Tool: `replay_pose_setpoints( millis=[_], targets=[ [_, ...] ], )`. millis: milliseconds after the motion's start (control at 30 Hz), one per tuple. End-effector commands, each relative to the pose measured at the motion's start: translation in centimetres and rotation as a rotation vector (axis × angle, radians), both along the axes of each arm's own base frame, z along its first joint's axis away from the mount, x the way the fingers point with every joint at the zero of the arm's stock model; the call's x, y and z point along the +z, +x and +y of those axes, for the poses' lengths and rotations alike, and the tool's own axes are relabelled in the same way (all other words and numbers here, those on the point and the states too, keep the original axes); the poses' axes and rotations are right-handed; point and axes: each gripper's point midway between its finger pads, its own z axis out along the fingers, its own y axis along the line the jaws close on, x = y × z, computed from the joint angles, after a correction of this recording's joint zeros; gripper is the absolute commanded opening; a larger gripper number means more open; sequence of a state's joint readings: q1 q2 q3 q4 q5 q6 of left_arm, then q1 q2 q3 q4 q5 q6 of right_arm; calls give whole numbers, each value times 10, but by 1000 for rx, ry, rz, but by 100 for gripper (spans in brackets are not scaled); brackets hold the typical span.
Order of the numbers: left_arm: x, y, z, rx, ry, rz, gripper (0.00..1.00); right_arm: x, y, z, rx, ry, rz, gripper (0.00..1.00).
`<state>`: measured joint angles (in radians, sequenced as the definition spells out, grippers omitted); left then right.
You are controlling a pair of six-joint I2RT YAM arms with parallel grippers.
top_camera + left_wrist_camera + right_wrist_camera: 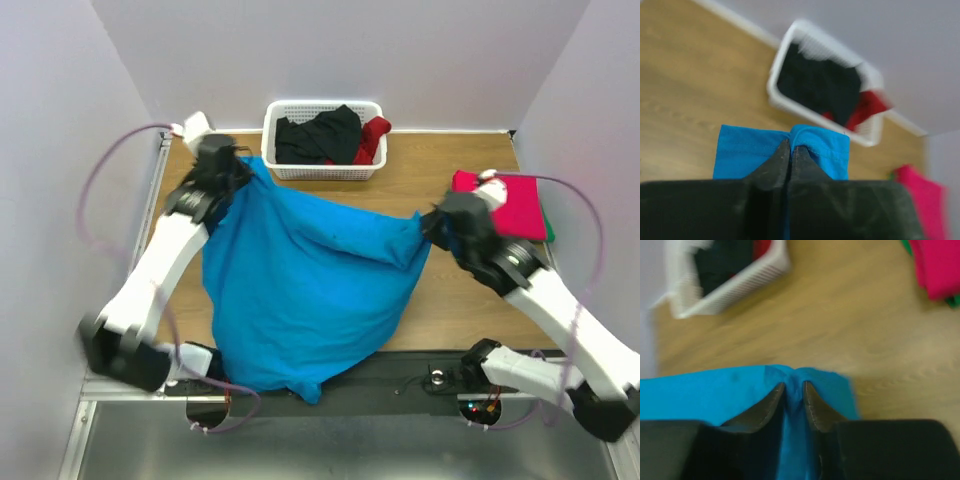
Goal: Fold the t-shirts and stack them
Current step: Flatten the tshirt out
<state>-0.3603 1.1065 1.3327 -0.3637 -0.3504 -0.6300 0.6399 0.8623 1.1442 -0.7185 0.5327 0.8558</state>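
Step in hand, as I judge it: laying the blue shirt [300, 290] out flat for folding.

Blue shirt: hangs between the two arms over the middle of the table [470, 290]. Its upper edge sags between the grips, and its lower part trails past the near edge.

Left gripper [791, 146]: fingers pressed together on a hemmed edge of the blue shirt, up toward the far left corner.

Right gripper [794, 386]: clamped on the opposite end of that edge, cloth bunched between the fingertips, toward the right edge of the table.

Doing it well (judgement):
- Draw the two grips apart until the sag in the held edge goes.
- Keep both ends level.
- Carry the shirt toward the far edge so the trailing part comes back onto the table.
- Lower evenly so no crease is trapped underneath.
- Do not let go of either grip before the cloth lies flat.
- Stay short of the basket [325, 170] and the folded pile.

Count:
- Shirts: five.
- Blue shirt: one, held.
- In the one white basket at the middle of the far edge: one black shirt [320, 135], one dark red shirt [372, 140].
- Near the far right corner: one magenta shirt [510, 205], folded, on one green shirt [546, 218] that shows only as an edge.
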Motion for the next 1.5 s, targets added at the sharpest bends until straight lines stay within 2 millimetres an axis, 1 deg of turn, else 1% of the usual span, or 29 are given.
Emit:
replay_pose_setpoints(
  millis=[0, 33, 67, 100, 133, 167, 267, 333, 367, 400, 433, 500, 533, 567, 600, 633, 667, 700, 767, 833, 933, 1067, 1100, 1167, 1200, 1233, 1267, 1333, 1467],
  targets=[
    [-92, 45, 13, 74, 66, 226, 44, -62, 35, -12, -206, -141, 145, 44],
    [-108, 52, 14, 92, 73, 272, 98, -66, 40, -7, -200, -156, 166, 76],
    [-111, 55, 14, 91, 79, 277, 98, -77, 49, 0, -194, -186, 203, 100],
    [-111, 56, 14, 92, 80, 273, 98, -84, 51, 1, -190, -201, 221, 100],
    [-105, 54, 15, 99, 73, 250, 98, -80, 55, 4, -179, -210, 218, 100],
    [-101, 52, 18, 107, 73, 234, 99, -81, 57, 6, -171, -223, 225, 100],
    [-87, 36, 27, 135, 56, 189, 98, -85, 57, 7, -150, -245, 238, 100],
    [-86, 22, 28, 122, 44, 167, 98, -89, 52, 7, -135, -247, 247, 100],
    [-89, 17, 27, 109, 41, 168, 98, -100, 49, 5, -130, -261, 268, 100],
    [-94, 12, 27, 99, 39, 175, 99, -104, 47, 5, -119, -265, 278, 100],
    [-109, 1, 26, 88, 27, 205, 98, -110, 46, 6, -99, -283, 294, 100],
    [-130, -10, 21, 57, 6, 247, 99, -124, 42, 15, -34, -289, 335, 100],
    [-157, -21, 20, 50, -7, 294, 98, -131, 40, 19, 16, -313, 351, 100],
    [-171, -27, 19, 39, -17, 321, 98, -139, 38, 26, 59, -313, 369, 99],
    [-185, -34, 14, 15, -32, 349, 98, -155, 32, 38, 136, -286, 398, 98],
    [-212, -46, 14, 12, -43, 392, 98, -165, 26, 50, 219, -271, 425, 94],
    [-224, -51, 13, 3, -52, 411, 99, -174, 23, 56, 255, -263, 437, 92],
    [-246, -64, 12, -15, -58, 451, 98, -184, 23, 60, 279, -258, 441, 88],
    [-260, -68, 10, -16, -78, 455, 98, -198, 25, 68, 306, -262, 464, 83],
    [-279, -75, 11, -19, -77, 477, 98, -207, 29, 72, 317, -268, 479, 71],
    [-299, -79, 12, -13, -68, 519, 98, -224, 36, 78, 325, -279, 513, 63],
    [-320, -81, 19, 26, -35, 579, 98, -240, 47, 70, 247, -332, 537, 57],
    [-323, -80, 21, 35, -29, 590, 98, -244, 48, 69, 241, -338, 546, 57],
    [-335, -80, 23, 52, -17, 624, 98, -254, 49, 68, 231, -352, 571, 50],
    [-335, -80, 23, 52, -17, 624, 98, -257, 48, 68, 230, -357, 579, 50],
    [-339, -79, 23, 55, -14, 632, 98, -259, 50, 67, 220, -360, 581, 39],
    [-341, -79, 23, 58, -13, 639, 98, -260, 50, 66, 212, -364, 583, 31],
    [-346, -77, 23, 63, -7, 648, 98, -254, 57, 61, 168, -373, 560, 17],
    [-349, -70, 26, 84, 17, 657, 98, -231, 73, 57, 133, -359, 499, 15]
  ],
)
